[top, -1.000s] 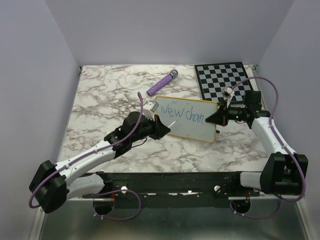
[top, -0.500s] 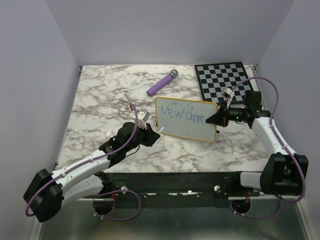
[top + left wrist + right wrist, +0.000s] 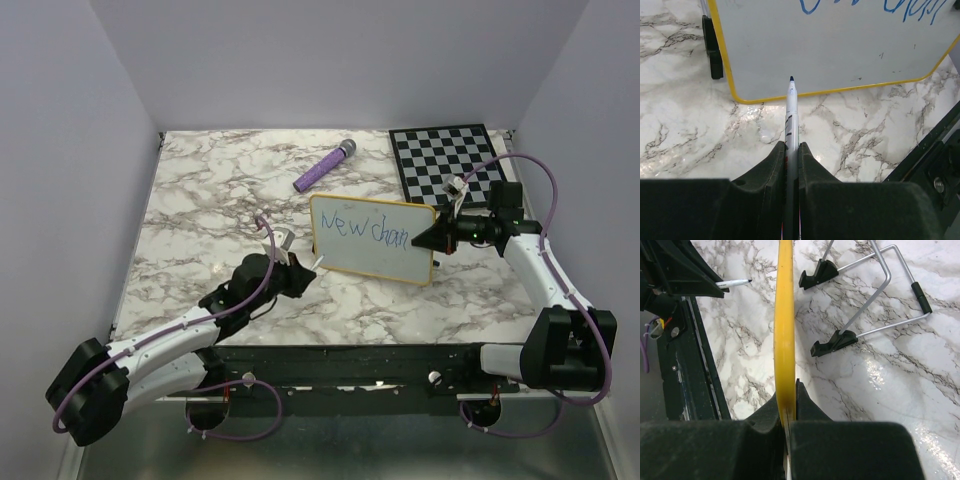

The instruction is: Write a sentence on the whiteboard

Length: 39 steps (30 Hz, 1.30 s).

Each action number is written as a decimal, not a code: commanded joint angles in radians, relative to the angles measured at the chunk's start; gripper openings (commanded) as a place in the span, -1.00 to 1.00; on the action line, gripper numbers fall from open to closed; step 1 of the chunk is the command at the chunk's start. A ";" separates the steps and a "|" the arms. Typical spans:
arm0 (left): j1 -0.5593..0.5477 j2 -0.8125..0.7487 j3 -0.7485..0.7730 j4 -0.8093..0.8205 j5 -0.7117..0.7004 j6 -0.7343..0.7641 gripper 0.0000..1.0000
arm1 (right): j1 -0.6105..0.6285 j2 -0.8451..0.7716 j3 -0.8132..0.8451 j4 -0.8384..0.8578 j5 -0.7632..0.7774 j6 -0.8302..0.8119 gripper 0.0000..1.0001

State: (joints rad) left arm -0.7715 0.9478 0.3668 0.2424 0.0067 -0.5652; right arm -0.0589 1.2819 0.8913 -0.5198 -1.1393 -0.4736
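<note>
We saw the whiteboard (image 3: 372, 240), white with a thin yellow frame, rounded corners and black feet, propped upright just in front of the checkered board (image 3: 450, 160). Its blue sentence (image 3: 368, 230) read "New chan". The right gripper (image 3: 422, 240) pinched the frame's edge nearest that checkered board; the left gripper (image 3: 791, 147) clamped a marker (image 3: 791, 115).

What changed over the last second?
The left gripper, shut on the marker, pulled back from the whiteboard toward its base; the tip is now off the surface. Unchanged: the right gripper clamped on the board's right edge, and the blue lettering.
</note>
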 commanded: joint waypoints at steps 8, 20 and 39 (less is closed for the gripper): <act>0.014 -0.012 -0.091 0.182 -0.008 -0.005 -1.00 | 0.002 -0.001 0.024 -0.039 -0.016 -0.037 -0.99; 0.032 -0.017 -0.154 0.285 0.016 -0.030 -1.00 | 0.002 0.008 0.026 -0.040 -0.016 -0.042 -0.99; 0.040 0.190 -0.054 0.347 0.033 -0.018 -1.00 | 0.002 0.010 0.020 -0.036 -0.020 -0.037 -0.99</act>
State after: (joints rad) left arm -0.7383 1.0763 0.2413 0.5289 0.0124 -0.5949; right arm -0.0589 1.2869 0.8936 -0.5255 -1.1465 -0.4908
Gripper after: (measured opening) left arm 0.193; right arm 0.068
